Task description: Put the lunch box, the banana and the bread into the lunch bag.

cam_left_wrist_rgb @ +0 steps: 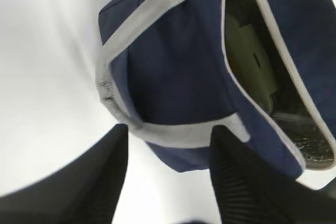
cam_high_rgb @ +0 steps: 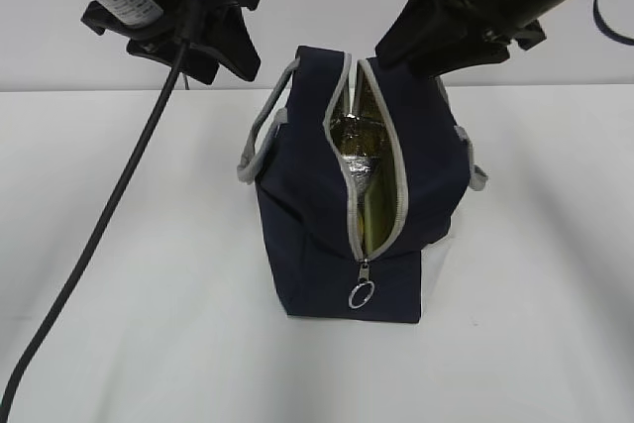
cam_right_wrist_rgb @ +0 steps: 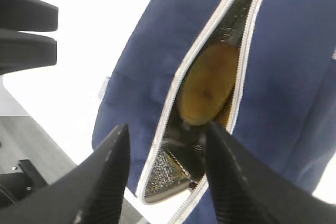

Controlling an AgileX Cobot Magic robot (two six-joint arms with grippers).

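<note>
Navy fabric of the lunch bag (cam_high_rgb: 327,195) is seen slack and foldable, its zipper mouth parted just below both grippers. The left gripper (cam_left_wrist_rgb: 168,177) is released, jaws spread beside a grey strap handle (cam_left_wrist_rgb: 131,35), nothing held. The right gripper (cam_right_wrist_rgb: 165,174) is likewise spread and empty, directly above the opening, where the bread (cam_right_wrist_rgb: 207,85) is lodged. A sage-green lid, judged the lunch box (cam_left_wrist_rgb: 249,64), is glimpsed inside. The banana cannot be made out. Soft walls would likely sag; a hold at the strap is judged best.
</note>
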